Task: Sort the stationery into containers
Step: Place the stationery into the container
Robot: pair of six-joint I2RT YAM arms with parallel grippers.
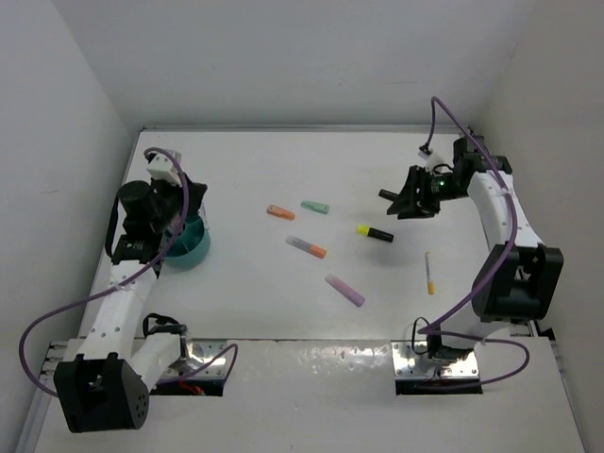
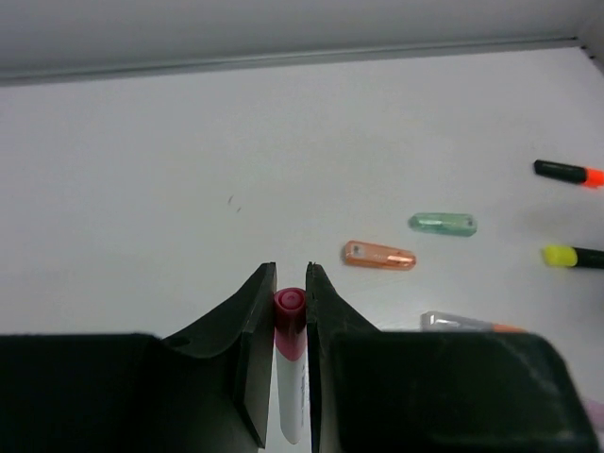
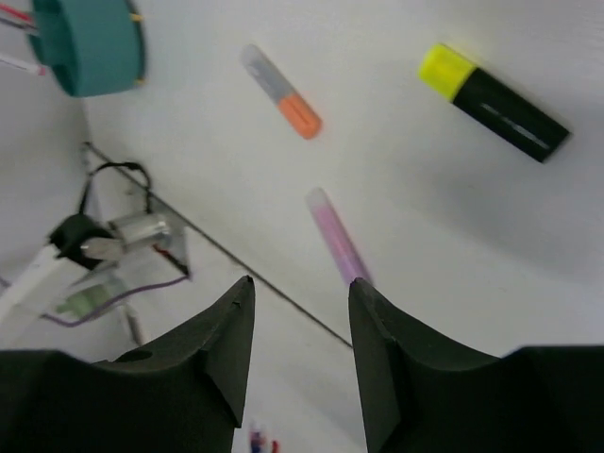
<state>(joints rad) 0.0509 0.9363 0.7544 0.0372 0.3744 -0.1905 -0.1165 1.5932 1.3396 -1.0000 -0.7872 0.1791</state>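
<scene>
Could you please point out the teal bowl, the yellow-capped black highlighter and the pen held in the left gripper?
teal bowl (image 1: pixel 193 248), top view, outer wall.
yellow-capped black highlighter (image 3: pixel 498 106), right wrist view, black barrel.
pink-capped pen (image 2: pixel 291 376), left wrist view, white barrel.

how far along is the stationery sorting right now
Done: at least two pens stick out of the teal bowl. In hand: the left gripper is shut on a pink-capped pen at the bowl. Left: about seven more lie loose, such as the yellow-capped highlighter; the right gripper is open and empty.
</scene>
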